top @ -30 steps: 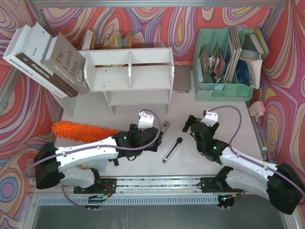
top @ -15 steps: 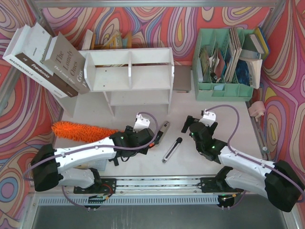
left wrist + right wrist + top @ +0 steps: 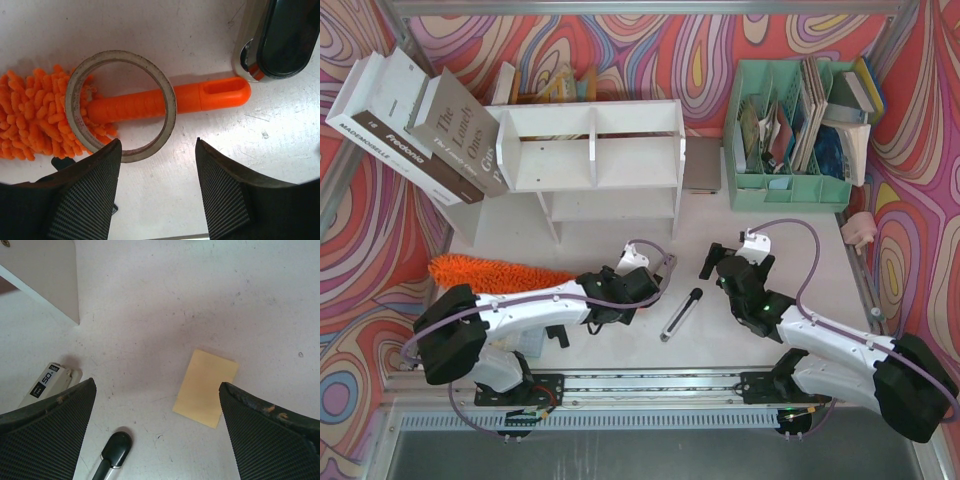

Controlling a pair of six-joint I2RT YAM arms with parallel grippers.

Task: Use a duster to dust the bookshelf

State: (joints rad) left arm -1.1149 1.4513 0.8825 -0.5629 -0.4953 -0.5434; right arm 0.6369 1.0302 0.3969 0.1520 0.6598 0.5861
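The white bookshelf (image 3: 590,150) stands at the back centre; one foot of it shows in the right wrist view (image 3: 45,275). The orange duster (image 3: 490,272) lies flat on the table at the left, its handle end hidden under my left arm. In the left wrist view the fluffy head (image 3: 30,122) is at the left and the handle (image 3: 200,97) runs right through a grey tape ring (image 3: 121,105). My left gripper (image 3: 156,150) is open and empty, its fingertips just short of the handle; it also shows in the top view (image 3: 632,290). My right gripper (image 3: 713,263) is open and empty.
A silver and black stapler (image 3: 665,268) lies by the handle's end (image 3: 280,35). A black-capped pen (image 3: 680,313) lies between the arms. A yellow sticky note (image 3: 206,387) lies under my right gripper (image 3: 157,390). Leaning books (image 3: 410,130) stand back left, a mint organiser (image 3: 795,130) back right.
My left arm has drawn back and bent, bringing its wrist to point down over the duster's handle. The right arm has hardly moved. The duster lies where it was.
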